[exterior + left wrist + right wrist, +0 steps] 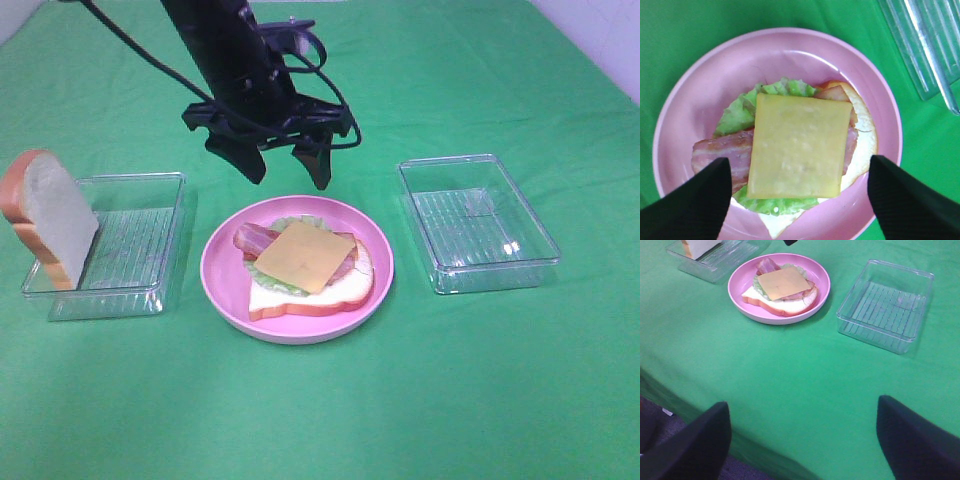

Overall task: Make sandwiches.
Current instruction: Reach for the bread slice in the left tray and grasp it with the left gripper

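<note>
So the open-faced sandwich (pixel 310 270) sits on the pink plate (pixel 225 285) at frame centre, cheese slice (pixel 305 255) on top, both arms' jaws wide and empty, and the second bread slice (pixel 50 215) waits at far left.

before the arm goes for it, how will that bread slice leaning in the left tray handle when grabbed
The bread slice stands on edge, propped against the left tray wall, so a nudge would probably tip it. It looks thick and holds its shape, so likely stiff rather than floppy. It is probably light for its size.
</note>
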Available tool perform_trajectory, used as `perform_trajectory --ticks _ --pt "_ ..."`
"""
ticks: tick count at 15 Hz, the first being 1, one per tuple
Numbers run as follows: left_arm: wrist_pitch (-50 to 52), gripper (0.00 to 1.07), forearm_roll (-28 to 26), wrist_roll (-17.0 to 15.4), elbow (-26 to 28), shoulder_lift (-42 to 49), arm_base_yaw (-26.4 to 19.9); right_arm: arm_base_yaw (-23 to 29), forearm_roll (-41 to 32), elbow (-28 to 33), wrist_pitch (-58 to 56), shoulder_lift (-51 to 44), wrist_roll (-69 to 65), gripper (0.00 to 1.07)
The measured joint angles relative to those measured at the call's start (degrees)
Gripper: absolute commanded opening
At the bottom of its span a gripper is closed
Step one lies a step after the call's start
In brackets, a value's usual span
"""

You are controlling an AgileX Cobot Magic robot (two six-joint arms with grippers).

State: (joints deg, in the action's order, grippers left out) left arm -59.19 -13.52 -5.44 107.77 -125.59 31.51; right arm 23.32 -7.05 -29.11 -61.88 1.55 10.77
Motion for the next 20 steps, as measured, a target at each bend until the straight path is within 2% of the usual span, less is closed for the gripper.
perform_trajectory --ticks 1,3,4,6,8,10,11,14,16,17,20 --pt "-8.1 0.74 5.3 -5.2 7.4 0.5 -0.1 0.0 0.0 0.0 0.0 0.0 0.0 0.76" --pt "-9.5 0.74 8.5 -8.3 10.1 0.7 -0.1 0.0 0.0 0.0 0.0 0.0 0.0 0.76" --pt "-9.9 0.74 12.1 -11.5 11.7 2.6 -0.4 0.0 0.0 0.0 0.0 0.0 0.0 0.76" --pt "-10.0 0.74 13.2 -11.9 12.0 4.3 -0.6 0.0 0.0 0.0 0.0 0.0 0.0 0.76" --pt "-10.1 0.74 13.1 -12.1 11.9 6.8 -4.1 0.0 0.0 0.0 0.0 0.0 0.0 0.76" --pt "-10.1 0.74 12.8 -12.1 8.4 9.6 -8.1 0.0 0.0 0.0 0.0 0.0 0.0 0.76" --pt "-10.1 0.74 12.8 -12.1 8.4 9.6 -8.1 0.0 0.0 0.0 0.0 0.0 0.0 0.76" --pt "-10.4 0.74 14.5 -12.8 -4.5 17.5 -13.2 0.0 0.0 0.0 0.0 0.0 0.0 0.76" --pt "-10.4 0.74 14.9 -13.2 -5.9 18.3 -13.8 0.0 0.0 0.0 0.0 0.0 0.0 0.76" --pt "-10.7 0.74 17.6 -14.8 -13.3 21.4 -17.8 0.0 0.0 0.0 0.0 0.0 0.0 0.76" --pt "-10.8 0.74 18.9 -15.1 -17.1 20.9 -20.1 0.0 0.0 0.0 0.0 0.0 0.0 0.76"
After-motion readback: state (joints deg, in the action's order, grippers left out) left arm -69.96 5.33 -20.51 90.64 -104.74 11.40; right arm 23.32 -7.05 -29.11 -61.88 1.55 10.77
